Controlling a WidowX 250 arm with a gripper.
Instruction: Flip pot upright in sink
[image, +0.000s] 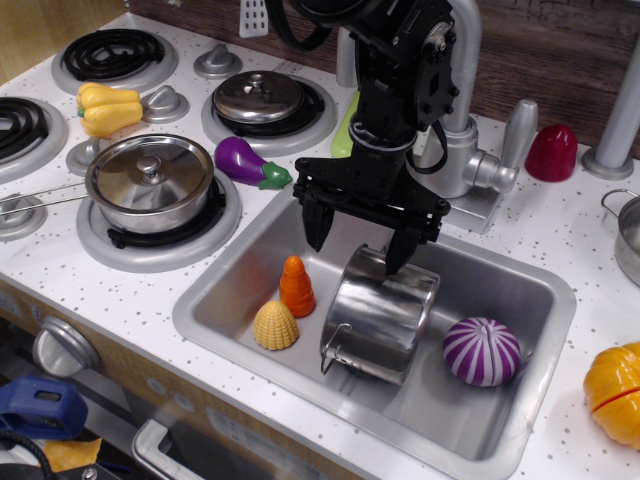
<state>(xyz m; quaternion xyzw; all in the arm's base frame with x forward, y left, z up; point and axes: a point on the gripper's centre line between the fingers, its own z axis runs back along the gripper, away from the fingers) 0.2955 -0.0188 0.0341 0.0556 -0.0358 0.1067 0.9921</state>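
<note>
The small shiny steel pot (380, 312) is in the sink (500, 420), tilted, with its rim end and a wire loop handle low at the front left and its other end raised toward the back. My black gripper (358, 242) hangs over the pot's raised back end with its jaws wide apart. The right fingertip (400, 255) is at the pot's upper edge. The left fingertip (318, 235) is clear of the pot, to its left. The gripper holds nothing.
In the sink lie an orange carrot toy (297, 285), a yellow corn toy (276, 326) and a purple striped onion toy (482, 351). A lidded steel pot (150, 180) sits on the front burner. An eggplant toy (250, 162) and the faucet (470, 150) stand by the sink's back edge.
</note>
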